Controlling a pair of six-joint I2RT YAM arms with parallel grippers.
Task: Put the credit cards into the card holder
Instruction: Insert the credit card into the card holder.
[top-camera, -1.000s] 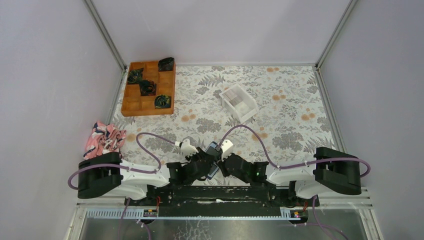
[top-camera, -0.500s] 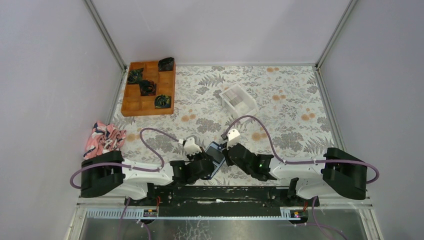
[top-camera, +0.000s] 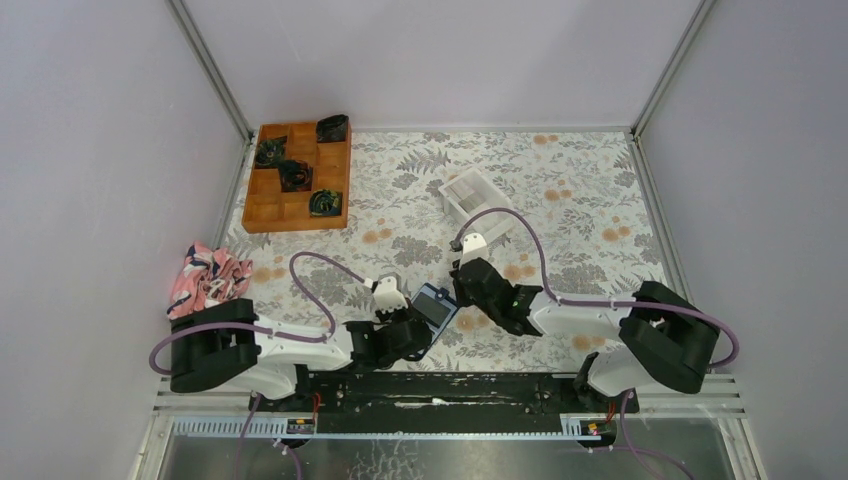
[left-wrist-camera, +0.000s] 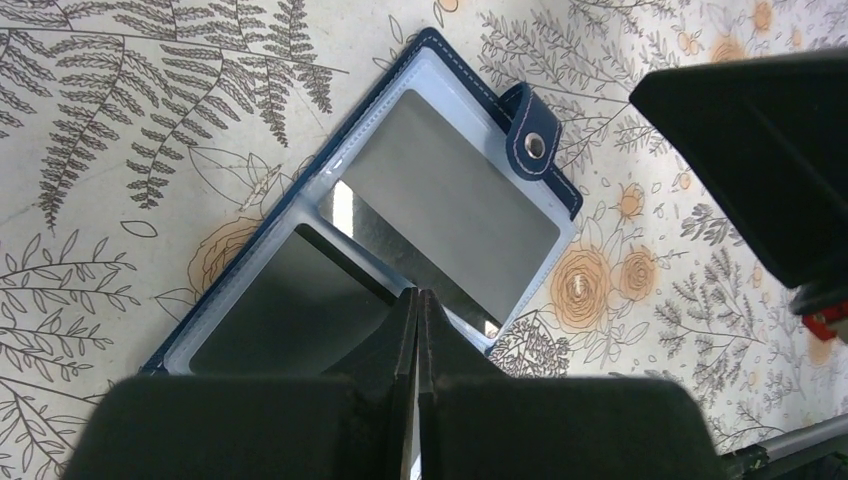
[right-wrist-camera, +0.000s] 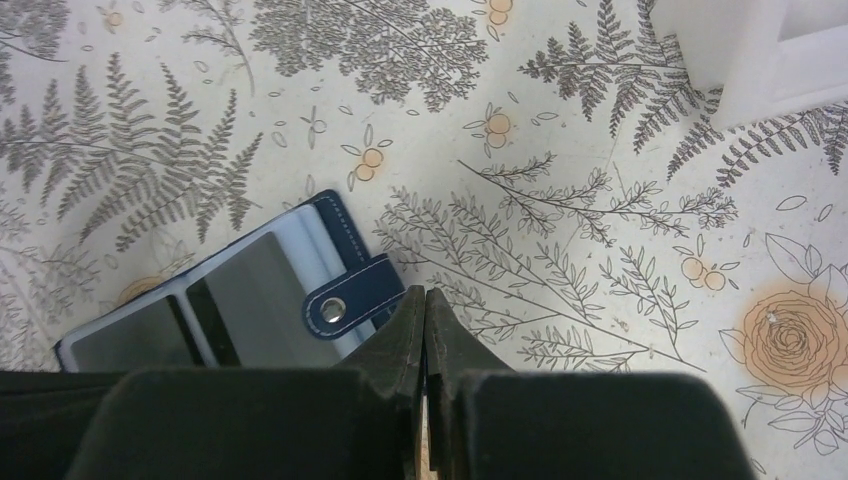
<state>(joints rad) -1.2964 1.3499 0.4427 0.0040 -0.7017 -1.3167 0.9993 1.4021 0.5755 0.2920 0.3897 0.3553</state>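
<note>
Left wrist view: card holder (left-wrist-camera: 440, 210) lies open and flat, lighter inside up, between your grippers. Left gripper (left-wrist-camera: 416, 300) clenched, empty, tips over holder's near edge. Right gripper (right-wrist-camera: 425, 300) clenched, empty, just beside snap strap (right-wrist-camera: 345, 305). Step, by my reading: fetch card. Next: open right jaws, reach white box (top-camera: 478, 203), where credit cards (top-camera: 468, 190) seem to lie.

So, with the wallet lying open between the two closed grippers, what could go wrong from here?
The right gripper, shut, sits beside the snap strap of the card holder; moving off, it could snag the strap and drag the holder. The left gripper, shut, lies over the holder's near edge; it may hide a pocket mouth or shift the holder. The credit cards seem to lie in the white box, a tight place for fingers.
</note>
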